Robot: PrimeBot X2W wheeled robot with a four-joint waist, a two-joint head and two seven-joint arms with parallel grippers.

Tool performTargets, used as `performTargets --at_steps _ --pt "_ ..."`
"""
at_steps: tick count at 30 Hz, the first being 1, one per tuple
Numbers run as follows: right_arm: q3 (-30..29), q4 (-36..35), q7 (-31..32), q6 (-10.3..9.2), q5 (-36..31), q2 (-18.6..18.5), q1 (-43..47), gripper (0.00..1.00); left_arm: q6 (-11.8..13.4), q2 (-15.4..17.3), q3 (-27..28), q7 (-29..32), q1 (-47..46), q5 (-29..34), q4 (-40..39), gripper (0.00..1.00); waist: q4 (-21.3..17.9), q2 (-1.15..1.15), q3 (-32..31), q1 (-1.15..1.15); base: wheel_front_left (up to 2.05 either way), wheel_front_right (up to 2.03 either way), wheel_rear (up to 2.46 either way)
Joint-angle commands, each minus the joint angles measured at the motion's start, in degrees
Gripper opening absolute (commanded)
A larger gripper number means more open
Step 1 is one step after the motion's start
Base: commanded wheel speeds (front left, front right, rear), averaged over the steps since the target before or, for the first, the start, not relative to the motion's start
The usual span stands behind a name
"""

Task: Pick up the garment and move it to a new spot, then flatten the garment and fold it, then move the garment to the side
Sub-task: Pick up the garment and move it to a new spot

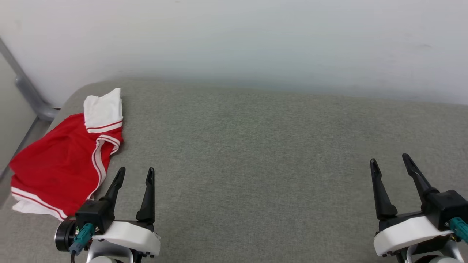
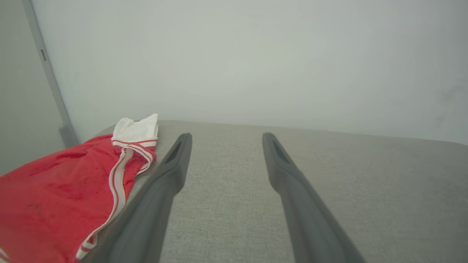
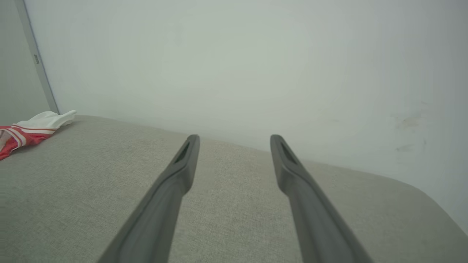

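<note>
— Garment: where's it vs the left gripper?

— Just beside it, on its left, & stretching away ahead of it. It's lying on the grey cushion, bunched & doubled over, not flat. In the left wrist view its striped edge runs right along the gripper's outer finger. Touching or not, can't tell.

— Long axis?

— Approx. near-to-far, leaning in toward the left gripper's line at the far end. The white sleeve is the far end, beyond the fingertips & a bit left of them. The striped hem is the near end, back level w/ the wrist & farther left.

— Gripper state?

— Left gripper is released: fingers spread, nothing btw them, pointing fwd alongside the fabric, not at it. Right gripper is the same, spread & empty, well apart on the left gripper's right.

— So which arm?

— Left, prob. no contest. The right one would have to cross the whole cushion. My read: pickup not begun yet. The left gripper needs to swing left & come down on the red body or the sleeve seam.

— Risk?

— Soft, layered fabric, so a pinch could take one layer only & the rest would unfold mid-lift. Also the garment's side farthest from the left gripper looks close to the cushion's edge. Can't tell if it overhangs.
</note>
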Motion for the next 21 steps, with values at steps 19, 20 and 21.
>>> performTargets --at_steps 19,20,21 --pt "2.9 1.5 -1.2 -0.03 -0.5 0.1 -1.1 1.0 0.0 -0.1 3.8 -0.8 -0.9 2.1 0.9 1.0 15.3 0.0 -0.1 0.0 0.0 0.0 0.0" --pt "2.9 1.6 -1.3 -0.03 -0.4 0.1 -1.2 1.0 0.0 -0.1 3.9 -0.8 -0.9 2.0 0.9 1.0 15.9 0.0 -0.1 0.0 0.0 0.0 0.0" --pt "2.9 1.7 -1.5 -0.03 -0.1 0.1 -1.4 1.0 -0.1 -0.2 4.0 -0.8 -0.9 1.9 0.9 1.0 16.4 0.0 0.0 0.0 0.0 0.0 0.0"
